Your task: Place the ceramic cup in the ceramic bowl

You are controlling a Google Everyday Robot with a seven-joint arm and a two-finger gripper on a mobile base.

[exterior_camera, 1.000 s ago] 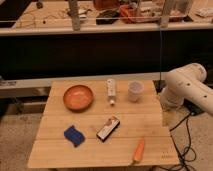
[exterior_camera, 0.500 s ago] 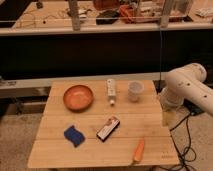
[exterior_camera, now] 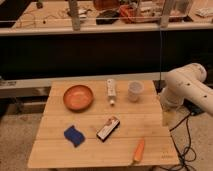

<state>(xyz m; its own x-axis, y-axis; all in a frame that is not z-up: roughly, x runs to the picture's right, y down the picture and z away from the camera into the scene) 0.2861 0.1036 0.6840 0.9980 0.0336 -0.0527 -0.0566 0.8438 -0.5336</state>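
The ceramic cup [exterior_camera: 134, 91], small and pale, stands upright on the wooden table [exterior_camera: 90, 150] towards its back right. The ceramic bowl [exterior_camera: 78, 97], orange-brown and shallow, sits at the back left, well apart from the cup. My white arm [exterior_camera: 187, 87] comes in from the right. Its gripper [exterior_camera: 167, 115] hangs down by the table's right edge, to the right of the cup and a little nearer the front. It is open and holds nothing.
A long white tube-shaped bottle [exterior_camera: 112, 91] lies between bowl and cup. A blue sponge [exterior_camera: 74, 135], a dark flat packet [exterior_camera: 107, 129] and an orange carrot [exterior_camera: 138, 151] lie nearer the front. Cables [exterior_camera: 187, 142] trail on the floor at the right.
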